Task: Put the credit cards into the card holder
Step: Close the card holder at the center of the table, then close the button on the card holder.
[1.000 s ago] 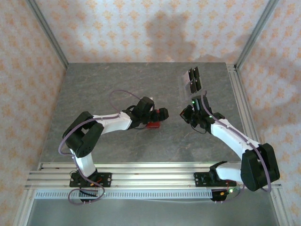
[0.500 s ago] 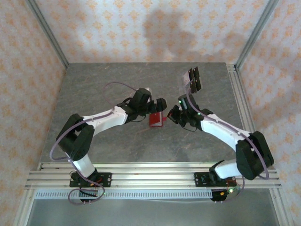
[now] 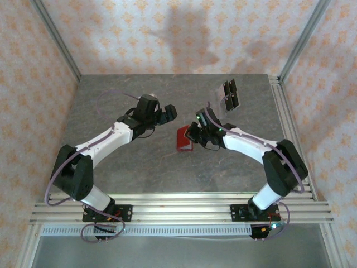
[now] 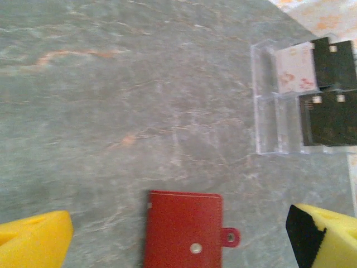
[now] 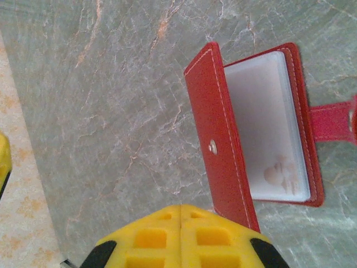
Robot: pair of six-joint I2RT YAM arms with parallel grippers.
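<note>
Grey stone table (image 3: 139, 162), floral walls (image 3: 111, 33); left gripper (image 3: 168, 114) spread wide, right gripper (image 5: 181, 231) closed beside card holder (image 5: 223, 151)

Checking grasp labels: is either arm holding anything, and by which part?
Nothing is held. Left fingers stand open, empty; right fingers are shut together beside the open card holder.

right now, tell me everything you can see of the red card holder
The card holder is a small red leather-look wallet with pale stitching, a metal snap stud on its cover and a red tab on one side. It lies on the grey marbled table near the middle, half open: the cover tilted up, showing a pale inner pocket. The shut right gripper sits at the cover's edge; contact is unclear.
</note>
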